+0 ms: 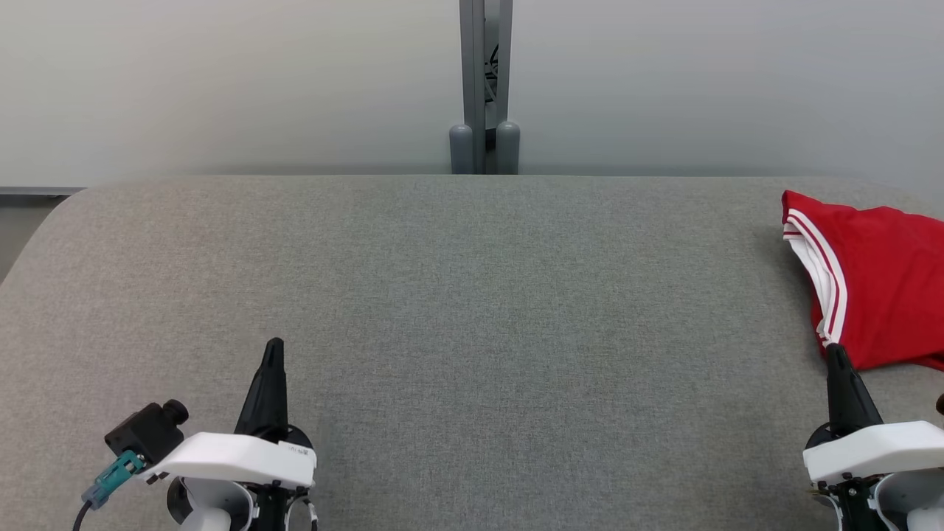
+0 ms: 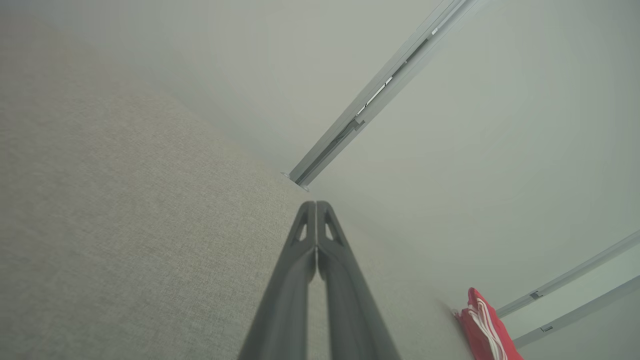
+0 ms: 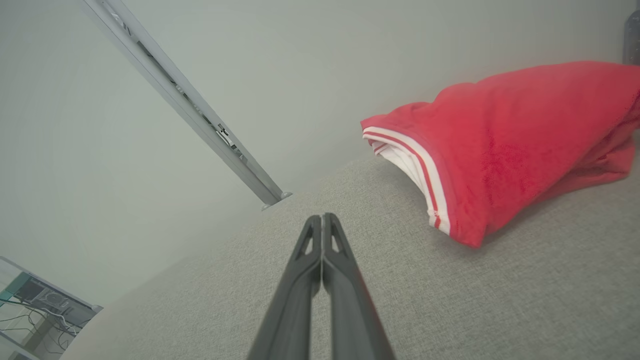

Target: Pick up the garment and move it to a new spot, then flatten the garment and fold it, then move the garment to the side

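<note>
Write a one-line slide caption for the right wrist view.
Right gripper, shut and empty, points along the grey fabric tabletop; the red garment with white-striped trim lies nearby, untouched.

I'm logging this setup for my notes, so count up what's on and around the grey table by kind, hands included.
Red garment: 1
Robot hands: 2, the left hand and the right hand, both shut, holding nothing
Grey table: 1
Metal post behind the table: 1
Total: 5
</note>
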Tool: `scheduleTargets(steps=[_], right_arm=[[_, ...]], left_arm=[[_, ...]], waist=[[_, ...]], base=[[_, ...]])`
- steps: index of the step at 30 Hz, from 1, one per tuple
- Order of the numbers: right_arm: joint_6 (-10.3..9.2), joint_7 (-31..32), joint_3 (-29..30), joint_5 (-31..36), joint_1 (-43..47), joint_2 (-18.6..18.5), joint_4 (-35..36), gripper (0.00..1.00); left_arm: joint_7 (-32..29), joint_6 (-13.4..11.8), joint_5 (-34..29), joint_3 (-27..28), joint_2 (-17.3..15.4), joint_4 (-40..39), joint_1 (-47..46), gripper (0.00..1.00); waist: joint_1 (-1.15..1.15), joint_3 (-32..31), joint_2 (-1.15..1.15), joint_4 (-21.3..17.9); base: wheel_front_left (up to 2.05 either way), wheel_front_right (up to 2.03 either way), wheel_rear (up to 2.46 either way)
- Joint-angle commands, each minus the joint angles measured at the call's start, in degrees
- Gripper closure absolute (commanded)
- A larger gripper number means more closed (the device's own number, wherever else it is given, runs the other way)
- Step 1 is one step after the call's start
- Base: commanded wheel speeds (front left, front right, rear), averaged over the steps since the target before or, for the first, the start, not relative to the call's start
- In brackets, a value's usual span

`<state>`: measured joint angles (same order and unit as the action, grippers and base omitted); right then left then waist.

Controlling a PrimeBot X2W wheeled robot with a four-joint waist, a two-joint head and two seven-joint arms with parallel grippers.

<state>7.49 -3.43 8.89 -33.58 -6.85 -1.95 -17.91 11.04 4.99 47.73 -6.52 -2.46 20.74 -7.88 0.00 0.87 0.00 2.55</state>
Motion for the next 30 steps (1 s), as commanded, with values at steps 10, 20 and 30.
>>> scheduleTargets(steps=[10,20,30], right_arm=[[0.01,3.58,3.13,-8.98,-3.0,-0.59,-0.55,1.0],[0.01,6.36,5.42,-15.92,-4.26,-0.7,-1.46,1.0],[0.01,8.94,7.52,-22.23,-5.42,-0.8,-2.18,1.0]], left_arm=[[-1.42,0.71,8.65,-0.63,-0.25,1.26,-4.58,1.0],[-2.41,0.99,15.33,-1.17,-0.3,2.85,-6.73,1.0],[-3.37,1.24,21.36,-1.67,-0.33,4.32,-8.64,1.0]], waist=[[0.0,-0.06,0.0,-0.28],[0.0,-0.12,0.0,-0.55],[0.0,-0.18,0.0,-0.83]], base=[[0.0,0.0,0.0],[0.0,0.0,0.0],[0.0,0.0,0.0]])
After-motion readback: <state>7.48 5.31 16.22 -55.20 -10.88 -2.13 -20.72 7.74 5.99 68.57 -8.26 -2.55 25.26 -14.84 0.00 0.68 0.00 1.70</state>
